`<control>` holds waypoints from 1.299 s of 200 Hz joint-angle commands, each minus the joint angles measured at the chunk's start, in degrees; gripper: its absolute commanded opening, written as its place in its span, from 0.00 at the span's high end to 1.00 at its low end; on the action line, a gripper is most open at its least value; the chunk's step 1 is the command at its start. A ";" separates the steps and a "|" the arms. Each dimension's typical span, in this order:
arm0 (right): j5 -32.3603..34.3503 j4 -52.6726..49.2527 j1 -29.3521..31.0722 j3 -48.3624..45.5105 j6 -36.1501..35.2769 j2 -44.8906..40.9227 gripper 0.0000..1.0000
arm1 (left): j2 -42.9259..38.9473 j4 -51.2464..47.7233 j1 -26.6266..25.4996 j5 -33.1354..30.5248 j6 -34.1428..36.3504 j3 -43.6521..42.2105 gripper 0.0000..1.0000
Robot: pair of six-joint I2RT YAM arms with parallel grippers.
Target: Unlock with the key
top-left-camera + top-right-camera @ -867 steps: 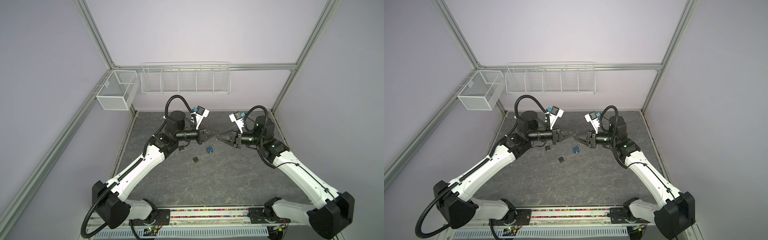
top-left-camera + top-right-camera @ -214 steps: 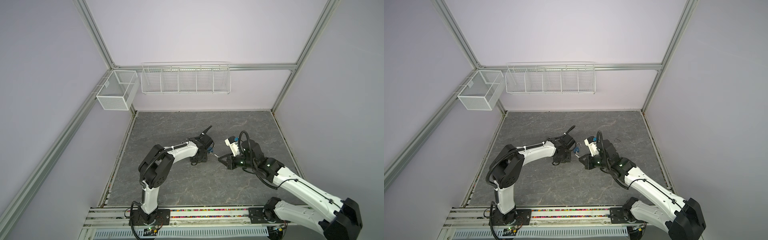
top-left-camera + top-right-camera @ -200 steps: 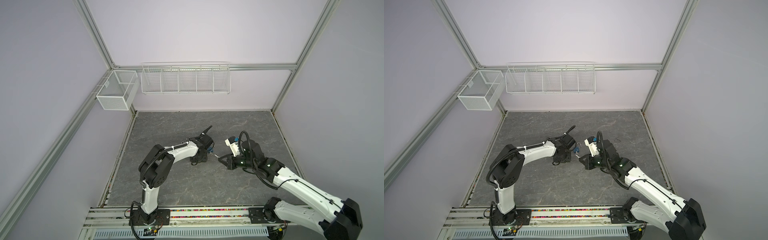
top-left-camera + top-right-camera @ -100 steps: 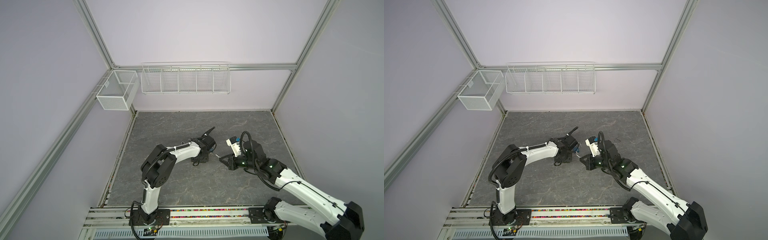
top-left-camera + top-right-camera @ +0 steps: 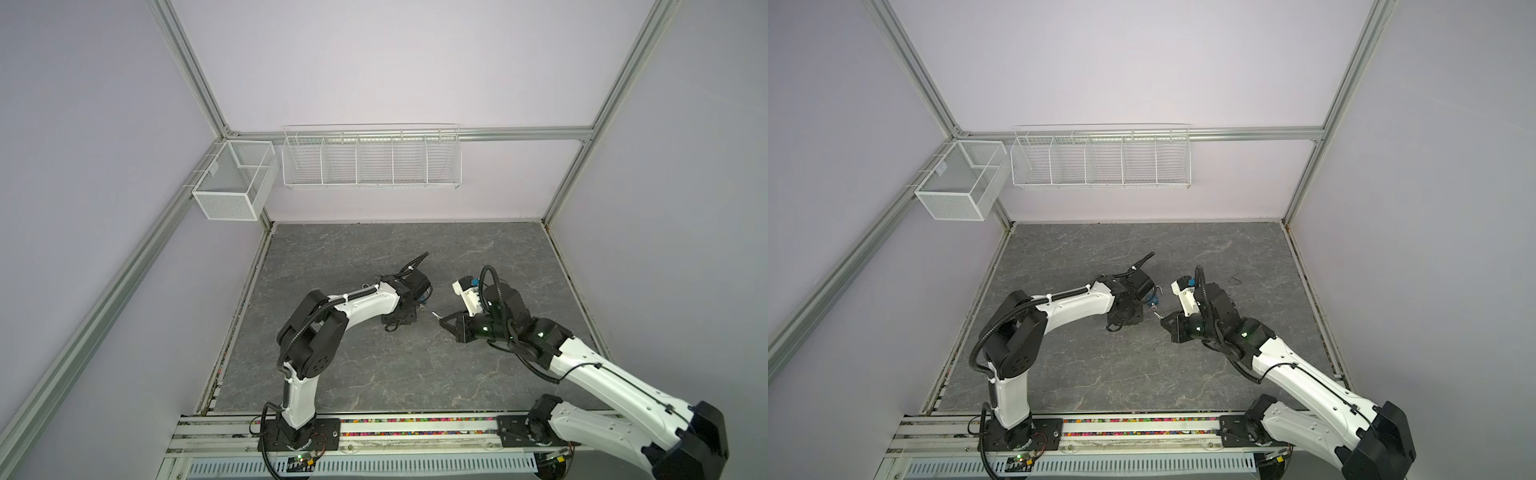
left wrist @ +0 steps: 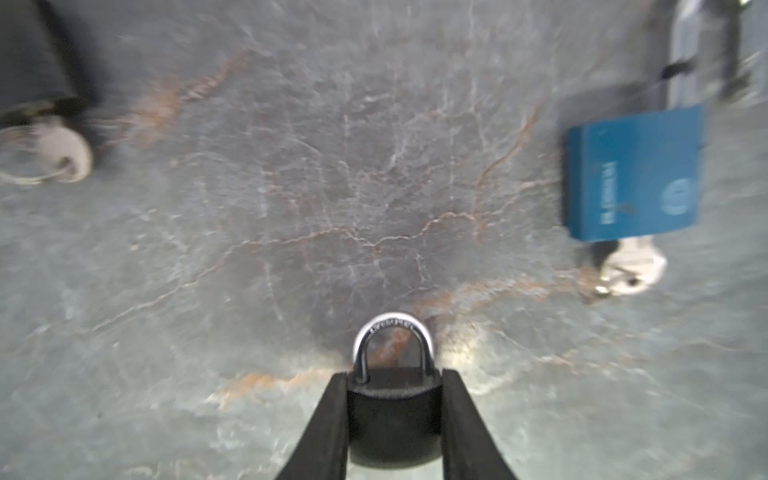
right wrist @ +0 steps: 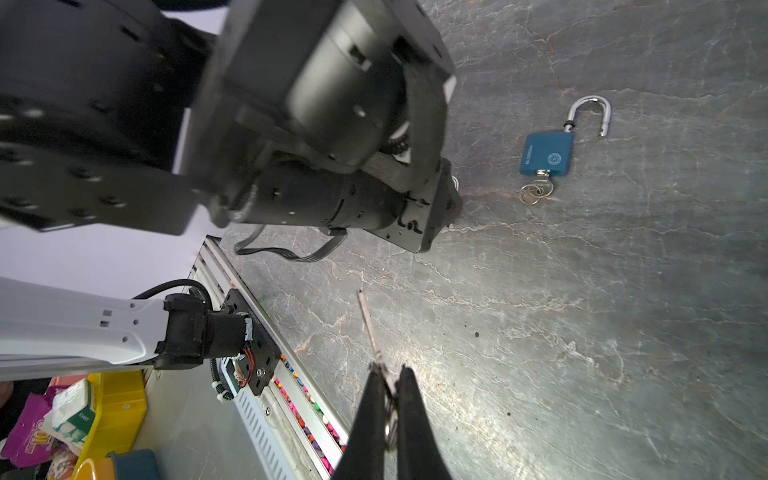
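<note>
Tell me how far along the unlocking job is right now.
Done: the blue padlock lies on the table with its shackle swung open and the inserted key in it. In hand: the left gripper clamps the black padlock, shackle shut, while the right gripper pinches the held key, blade sticking out. Left: push that key into the black padlock and turn it.

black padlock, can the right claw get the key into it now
Probably not yet. The left claw grips the black padlock by its sides, shackle pointing to one side, so its bottom faces out the other side; the key in the right claw is still well above it.
</note>
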 commanded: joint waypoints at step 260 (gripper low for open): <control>23.65 15.95 14.35 10.70 15.40 20.19 0.93 | -36.77 22.58 1.40 -2.45 -33.22 -19.70 1.00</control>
